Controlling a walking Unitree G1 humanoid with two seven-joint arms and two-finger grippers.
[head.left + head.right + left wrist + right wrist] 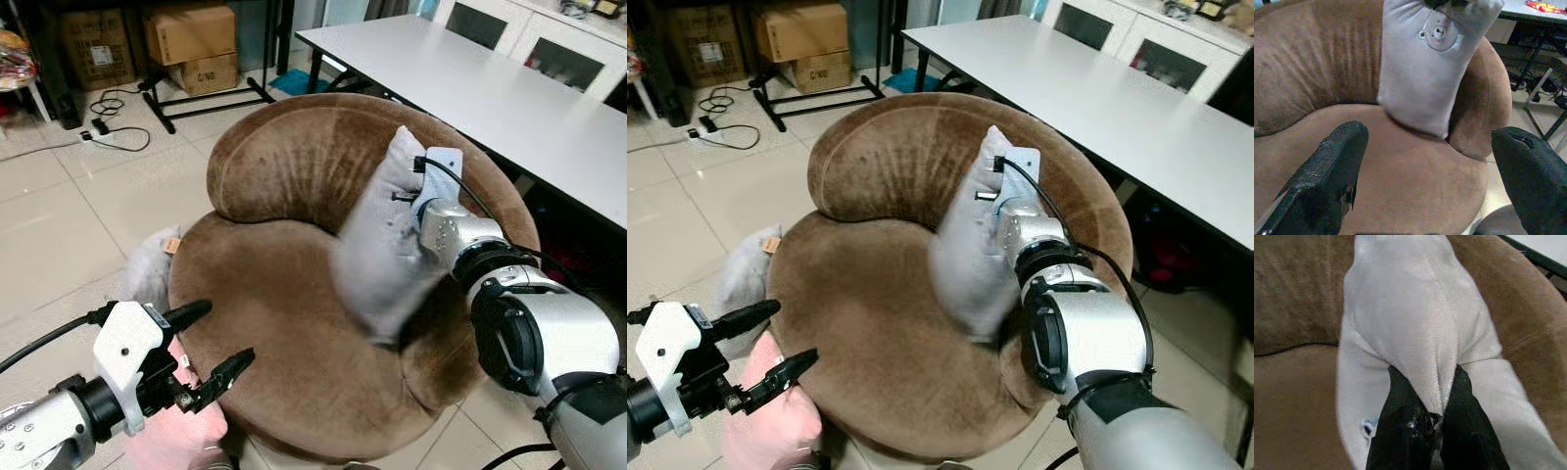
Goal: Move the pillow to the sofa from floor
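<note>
The grey pillow (377,250) is held above the seat of the round brown sofa (284,343), toward the 3 o'clock side of the seat, against the curved backrest; its lower end is blurred in the head views and hangs close to the cushion, though contact cannot be confirmed. A bear-face patch (1439,32) is seen on the pillow in the left wrist view.

The right gripper (1425,418) is clamped on a fold of the pillow; the fabric is pinched between the two black fingers (1400,401), which are drawn close together around it.

The left gripper (211,343) is held at the 7 o'clock edge of the sofa, apart from the pillow; its fingers are spread wide and nothing is held between them.

A pink object (176,421) is seen under the left gripper at 7 to 8 o'clock; a second grey cushion (149,269) lies on the tiled floor (59,225) just beside the sofa at 9 o'clock. A grey table (490,88) stands at 1 o'clock; cardboard boxes (191,44) and cables (113,122) are located at 11 o'clock.
</note>
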